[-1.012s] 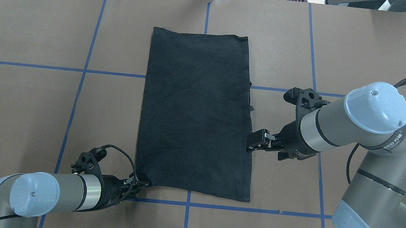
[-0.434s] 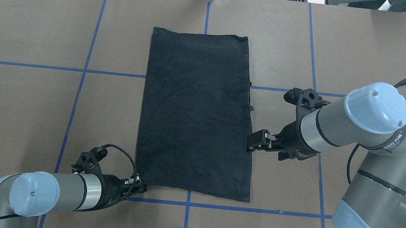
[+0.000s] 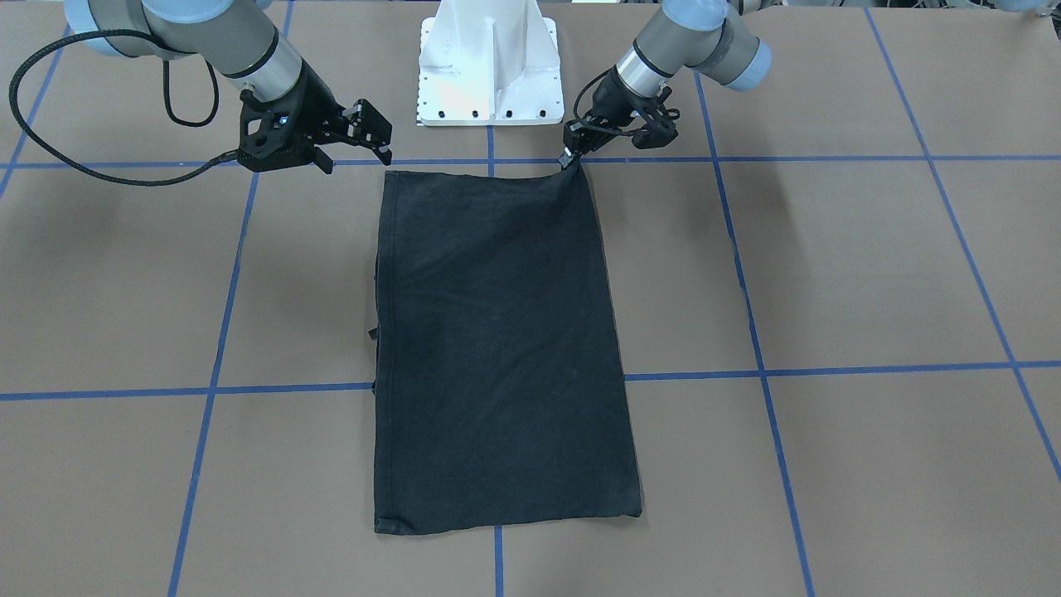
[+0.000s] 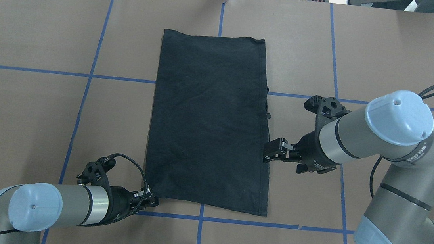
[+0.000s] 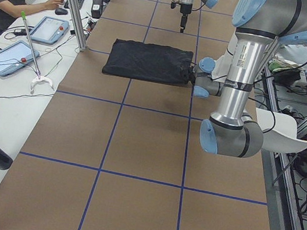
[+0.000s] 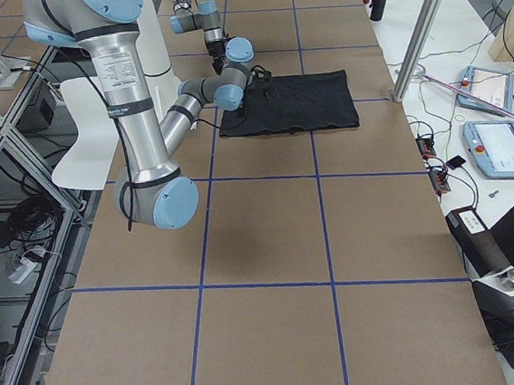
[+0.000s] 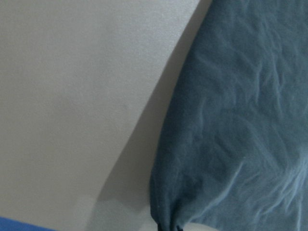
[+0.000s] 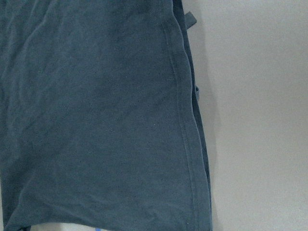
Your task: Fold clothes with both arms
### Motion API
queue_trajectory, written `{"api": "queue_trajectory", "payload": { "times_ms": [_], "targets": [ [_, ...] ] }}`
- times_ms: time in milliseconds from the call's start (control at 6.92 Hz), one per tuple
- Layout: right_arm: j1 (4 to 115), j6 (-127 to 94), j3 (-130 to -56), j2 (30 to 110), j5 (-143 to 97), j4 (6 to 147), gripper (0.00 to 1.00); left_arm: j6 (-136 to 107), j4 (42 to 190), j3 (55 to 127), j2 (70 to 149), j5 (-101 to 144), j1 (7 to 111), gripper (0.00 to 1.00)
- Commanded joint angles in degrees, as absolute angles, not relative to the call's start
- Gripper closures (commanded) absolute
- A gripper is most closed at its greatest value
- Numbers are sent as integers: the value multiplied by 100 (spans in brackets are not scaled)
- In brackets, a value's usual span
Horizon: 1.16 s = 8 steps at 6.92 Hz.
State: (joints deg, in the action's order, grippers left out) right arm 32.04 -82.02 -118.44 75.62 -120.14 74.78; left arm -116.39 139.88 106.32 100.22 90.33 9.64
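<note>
Overhead exterior: creased black T-shirt rectangle, corner pinched by left end effector; right end effector agape, empty.

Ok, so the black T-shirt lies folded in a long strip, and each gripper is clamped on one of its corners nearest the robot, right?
Only one is. The left gripper is clamped on a near corner of the T-shirt, but the right gripper holds nothing: its jaws stand open, apart from the cloth, just off the other near corner. The exterior front-facing view shows it.
</note>
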Motion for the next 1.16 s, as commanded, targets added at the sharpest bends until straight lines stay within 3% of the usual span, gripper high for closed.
{"api": "queue_trajectory", "payload": {
  "times_ms": [0, 578, 1012],
  "targets": [
    [2693, -9049, -11830, 7498, -11386, 7471, 0, -11637, 13992, 10652, 10028, 9035, 967, 100],
    [1707, -9299, -11428, 7462, -10293, 7479, 0, -11637, 13992, 10644, 10037, 9044, 958, 100],
    [1688, -9246, -11145, 7471, -10292, 7488, 0, -11637, 13992, 10652, 10037, 9044, 958, 100]
  ]
}}
